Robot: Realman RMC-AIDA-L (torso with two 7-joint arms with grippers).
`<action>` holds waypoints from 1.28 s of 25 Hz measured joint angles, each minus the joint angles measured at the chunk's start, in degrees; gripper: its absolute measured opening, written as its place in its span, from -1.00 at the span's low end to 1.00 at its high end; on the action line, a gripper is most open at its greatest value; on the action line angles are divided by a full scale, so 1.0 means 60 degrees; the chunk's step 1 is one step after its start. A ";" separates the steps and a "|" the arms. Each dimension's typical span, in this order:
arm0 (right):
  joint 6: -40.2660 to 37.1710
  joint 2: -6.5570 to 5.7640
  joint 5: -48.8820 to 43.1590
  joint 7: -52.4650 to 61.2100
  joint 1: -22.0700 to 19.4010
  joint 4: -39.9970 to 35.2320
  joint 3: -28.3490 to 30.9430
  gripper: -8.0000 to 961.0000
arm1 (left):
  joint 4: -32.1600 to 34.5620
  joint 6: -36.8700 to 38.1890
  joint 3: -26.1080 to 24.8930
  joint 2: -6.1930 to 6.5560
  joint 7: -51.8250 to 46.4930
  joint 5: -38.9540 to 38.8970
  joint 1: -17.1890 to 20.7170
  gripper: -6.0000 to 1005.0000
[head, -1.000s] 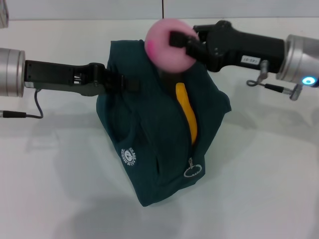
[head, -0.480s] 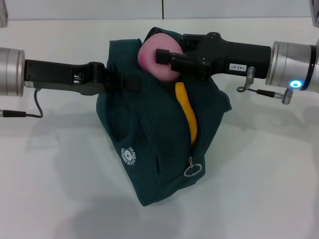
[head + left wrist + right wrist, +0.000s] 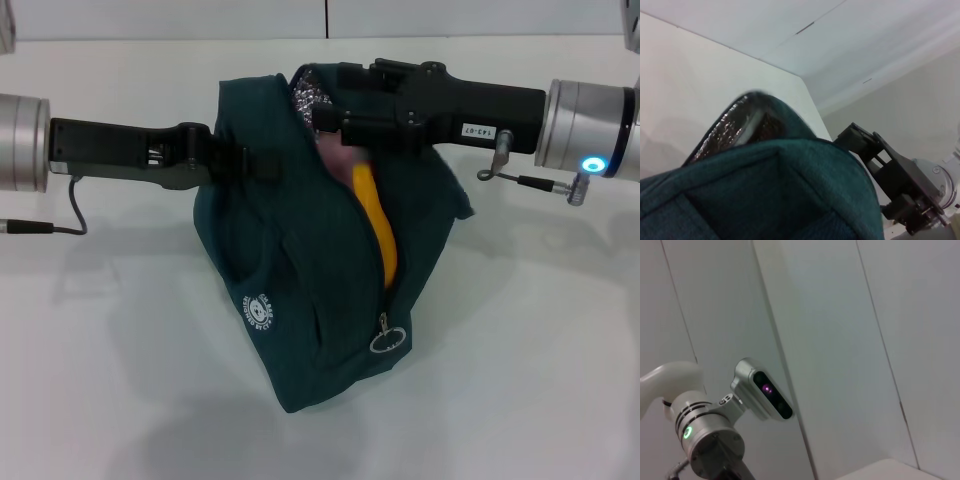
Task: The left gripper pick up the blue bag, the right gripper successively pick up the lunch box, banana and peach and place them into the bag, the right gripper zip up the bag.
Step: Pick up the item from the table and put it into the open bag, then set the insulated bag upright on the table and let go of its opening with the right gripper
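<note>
The peach [image 3: 338, 160] sits low in the mouth of the blue bag [image 3: 300, 300], a pink sliver beside the banana [image 3: 378, 228] poking from the zip opening. My right gripper [image 3: 330, 120] reaches over it, its fingers parted. My left gripper [image 3: 262, 166] pinches the bag's upper edge, holding it up on the white table [image 3: 540, 350].

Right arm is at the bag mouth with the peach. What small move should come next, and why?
Probably draw the open right gripper back and leave the peach. The peach already sits low inside the blue bag, mostly hidden behind the fingers, beside the banana. The left gripper holds the bag's edge up, so the mouth stays open.
</note>
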 joint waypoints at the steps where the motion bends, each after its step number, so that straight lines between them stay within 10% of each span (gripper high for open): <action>1: 0.0021 0.0000 -0.0006 0.0000 0.0000 0.0000 0.0000 0.41 | 0.0000 -0.0001 0.0000 0.0000 0.0000 0.0000 0.0000 -0.84; 32: 0.1848 -0.0030 -0.0179 0.1492 -0.0312 0.0015 -0.0445 0.50 | 0.0001 -0.0015 0.0001 -0.0030 0.0118 0.0001 0.0078 -0.83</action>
